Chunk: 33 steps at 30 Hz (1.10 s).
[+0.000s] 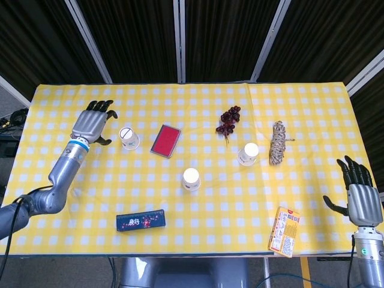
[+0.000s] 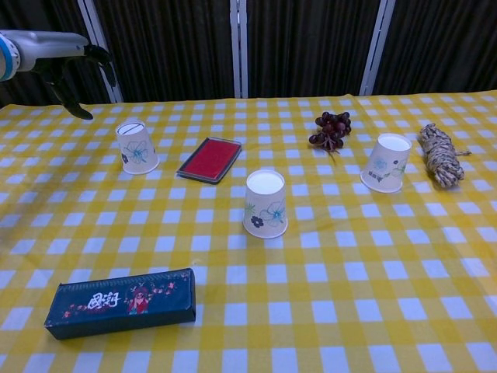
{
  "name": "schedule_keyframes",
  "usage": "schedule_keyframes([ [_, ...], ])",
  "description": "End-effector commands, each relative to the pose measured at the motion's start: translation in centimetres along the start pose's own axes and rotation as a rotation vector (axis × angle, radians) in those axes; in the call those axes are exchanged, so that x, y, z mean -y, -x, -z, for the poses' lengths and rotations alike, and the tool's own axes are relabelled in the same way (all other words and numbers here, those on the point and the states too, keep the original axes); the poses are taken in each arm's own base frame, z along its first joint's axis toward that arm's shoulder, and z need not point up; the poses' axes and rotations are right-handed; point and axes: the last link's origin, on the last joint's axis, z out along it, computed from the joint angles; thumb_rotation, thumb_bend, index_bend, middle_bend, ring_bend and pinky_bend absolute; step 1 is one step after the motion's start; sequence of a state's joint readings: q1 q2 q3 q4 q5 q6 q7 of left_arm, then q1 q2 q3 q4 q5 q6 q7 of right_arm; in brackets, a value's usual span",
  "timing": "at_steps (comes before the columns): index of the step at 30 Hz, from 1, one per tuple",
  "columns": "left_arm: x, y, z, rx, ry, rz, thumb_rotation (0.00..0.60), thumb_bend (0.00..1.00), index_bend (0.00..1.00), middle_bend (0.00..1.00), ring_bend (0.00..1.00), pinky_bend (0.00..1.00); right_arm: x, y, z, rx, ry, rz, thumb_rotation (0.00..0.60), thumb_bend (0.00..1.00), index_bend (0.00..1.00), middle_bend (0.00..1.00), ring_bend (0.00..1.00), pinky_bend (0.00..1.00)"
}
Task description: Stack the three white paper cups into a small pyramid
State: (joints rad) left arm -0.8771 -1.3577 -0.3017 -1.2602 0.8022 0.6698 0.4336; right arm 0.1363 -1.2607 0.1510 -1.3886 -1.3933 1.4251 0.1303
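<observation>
Three white paper cups with flower prints stand upside down and apart on the yellow checked cloth: a left cup (image 1: 129, 138) (image 2: 137, 146), a middle cup (image 1: 191, 179) (image 2: 265, 203) and a right cup (image 1: 248, 153) (image 2: 386, 162). My left hand (image 1: 93, 122) (image 2: 66, 58) hovers open just left of the left cup, fingers spread, holding nothing. My right hand (image 1: 359, 196) is open off the table's right front corner, far from every cup, and shows only in the head view.
A red flat case (image 1: 165, 140) lies between the left and middle cups. Dark grapes (image 1: 228, 119) and a rope bundle (image 1: 278, 143) flank the right cup. A dark pencil box (image 1: 140, 220) and a yellow snack box (image 1: 285, 231) lie near the front edge.
</observation>
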Motion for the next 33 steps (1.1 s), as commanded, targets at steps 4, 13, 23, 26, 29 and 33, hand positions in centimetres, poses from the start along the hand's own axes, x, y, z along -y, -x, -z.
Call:
schedule_keyframes([
  [4, -1.6, 1.5, -2.0, 0.067, -0.004, -0.024, 0.6, 0.21, 0.25, 0.0, 0.0, 0.0, -0.2, 0.0, -0.1, 0.002, 0.004, -0.008, 0.6, 0.11, 0.11, 0.0, 0.0, 0.0],
  [13, -2.8, 2.8, -3.8, 0.109, -0.011, -0.052, 0.6, 0.27, 0.24, 0.0, 0.0, 0.0, -0.3, -0.1, 0.1, -0.016, 0.003, -0.012, 0.6, 0.11, 0.11, 0.0, 0.0, 0.0],
  [23, -3.5, 3.5, -4.4, 0.133, -0.007, -0.054, 0.6, 0.31, 0.3, 0.0, 0.0, 0.0, -0.3, -0.2, 0.2, -0.026, 0.004, -0.017, 0.6, 0.11, 0.11, 0.0, 0.0, 0.0],
  [26, -3.6, 3.7, -4.5, 0.131, -0.007, -0.05, 0.6, 0.34, 0.35, 0.0, 0.0, 0.0, -0.3, -0.4, 0.2, -0.034, 0.003, -0.018, 0.6, 0.11, 0.11, 0.0, 0.0, 0.0],
  [29, -3.6, 3.6, -4.4, 0.123, -0.003, -0.049, 0.6, 0.35, 0.39, 0.0, 0.0, 0.0, -0.3, -0.5, 0.3, -0.039, 0.001, -0.019, 0.6, 0.11, 0.11, 0.0, 0.0, 0.0],
  [33, -3.7, 3.1, -4.0, 0.101, 0.006, -0.023, 0.6, 0.35, 0.38, 0.0, 0.0, 0.0, -0.3, -0.5, 0.3, -0.04, 0.001, -0.019, 0.6, 0.11, 0.11, 0.0, 0.0, 0.0],
])
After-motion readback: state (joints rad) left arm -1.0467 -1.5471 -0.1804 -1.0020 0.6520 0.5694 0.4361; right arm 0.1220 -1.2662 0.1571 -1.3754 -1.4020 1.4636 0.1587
